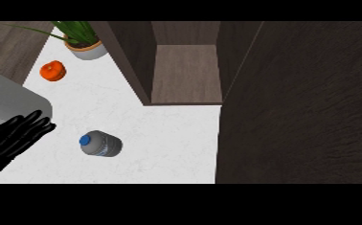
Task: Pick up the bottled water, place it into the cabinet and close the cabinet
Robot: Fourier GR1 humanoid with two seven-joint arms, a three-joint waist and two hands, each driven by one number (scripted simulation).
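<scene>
The left hand (pixel 22 135) shows at the view's left edge, black fingers straight and held together, slanting up and to the right, holding nothing and touching nothing that can be seen; a grey object (pixel 17 102) lies just above it. The right hand does not appear. Just to the right of the fingertips, apart from them, the bottled water (pixel 100 144) stands on the white marbled counter (pixel 170 138), seen almost from above, its blue cap (pixel 86 139) toward the viewer and tipped slightly to the left. Farther up the counter sit an orange fruit (pixel 53 71) and a potted plant (pixel 83 41). The dark wooden cabinet (pixel 185 71) stands open beyond, its door (pixel 290 104) filling the right side
</scene>
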